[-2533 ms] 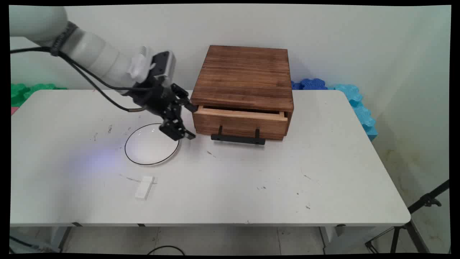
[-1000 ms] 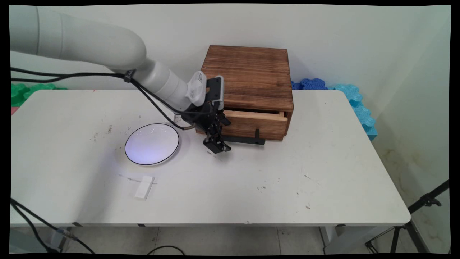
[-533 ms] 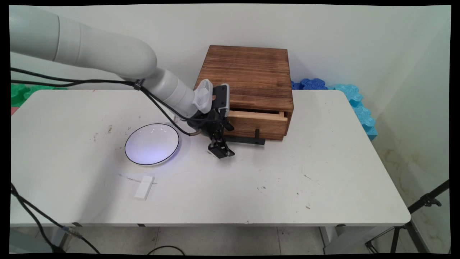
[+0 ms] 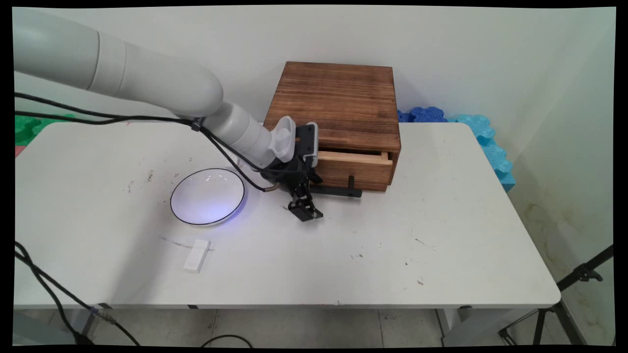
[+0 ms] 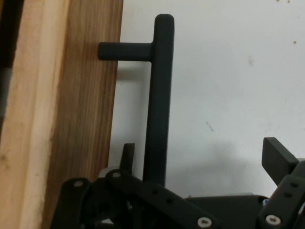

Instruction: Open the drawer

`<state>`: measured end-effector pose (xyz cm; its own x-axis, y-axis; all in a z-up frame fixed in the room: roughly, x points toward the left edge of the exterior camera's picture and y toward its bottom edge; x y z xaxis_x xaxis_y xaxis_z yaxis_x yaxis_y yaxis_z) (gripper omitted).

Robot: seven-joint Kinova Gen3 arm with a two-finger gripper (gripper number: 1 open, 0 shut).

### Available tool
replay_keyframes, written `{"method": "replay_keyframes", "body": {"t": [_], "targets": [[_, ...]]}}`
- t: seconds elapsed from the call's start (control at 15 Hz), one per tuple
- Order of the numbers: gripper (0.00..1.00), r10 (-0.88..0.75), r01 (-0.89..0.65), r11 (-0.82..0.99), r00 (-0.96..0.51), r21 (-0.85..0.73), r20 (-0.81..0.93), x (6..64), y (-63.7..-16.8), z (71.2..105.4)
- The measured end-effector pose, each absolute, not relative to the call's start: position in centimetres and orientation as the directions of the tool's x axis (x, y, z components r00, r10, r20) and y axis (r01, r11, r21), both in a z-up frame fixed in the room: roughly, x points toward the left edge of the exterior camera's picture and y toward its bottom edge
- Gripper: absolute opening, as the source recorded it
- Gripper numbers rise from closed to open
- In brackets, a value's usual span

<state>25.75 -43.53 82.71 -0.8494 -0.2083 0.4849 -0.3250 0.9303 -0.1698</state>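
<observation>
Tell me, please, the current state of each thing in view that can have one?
end effector: open, one finger on each side of the handle bar, not closed on it.
drawer: pulled out slightly from the wooden box.
drawer handle: free, bar passing between the open fingers.
bowl: upright on the table, nothing in it.
white block: lying flat near the bowl.

Brown wooden box (image 4: 338, 105), black handle (image 5: 158, 95), white black-rimmed bowl (image 4: 207, 196).

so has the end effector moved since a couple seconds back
Yes. The end effector has gone from over the white bowl rightward to the left end of the drawer's black handle, which now stands between its open fingers.
</observation>
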Motion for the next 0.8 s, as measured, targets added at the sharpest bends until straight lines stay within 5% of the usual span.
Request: {"method": "replay_keyframes", "body": {"t": [0.8], "targets": [[1.00, -0.199, -0.307, 0.938, -0.855, -0.159, 0.479, 24.8, -42.9, 81.2]]}}
